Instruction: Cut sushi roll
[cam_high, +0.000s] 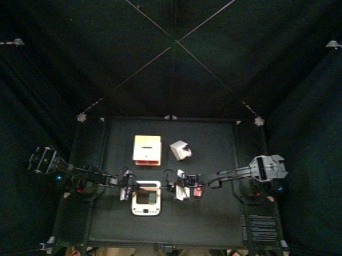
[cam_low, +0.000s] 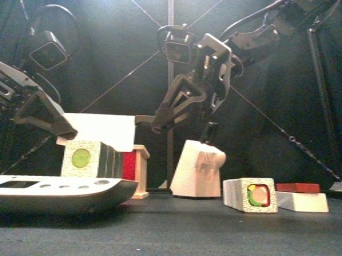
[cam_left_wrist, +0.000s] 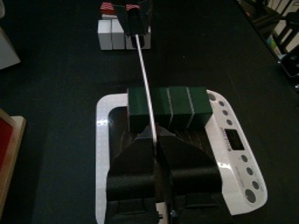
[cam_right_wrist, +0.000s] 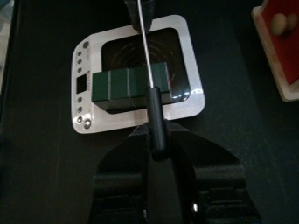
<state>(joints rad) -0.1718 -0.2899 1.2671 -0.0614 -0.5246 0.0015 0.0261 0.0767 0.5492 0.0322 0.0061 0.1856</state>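
Small dark-green segmented sushi roll (cam_right_wrist: 140, 85) on white rounded board (cam_right_wrist: 187, 39): probably soft, light; right claw (cam_right_wrist: 152, 144) grips knife (cam_right_wrist: 142, 31), left claw (cam_left_wrist: 155, 149) is beside roll.

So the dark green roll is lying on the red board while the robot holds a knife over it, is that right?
Not quite. The sushi roll lies on a white board, not a red one, as the right wrist view shows. The rest holds: the right gripper holds a knife whose blade runs across the roll.
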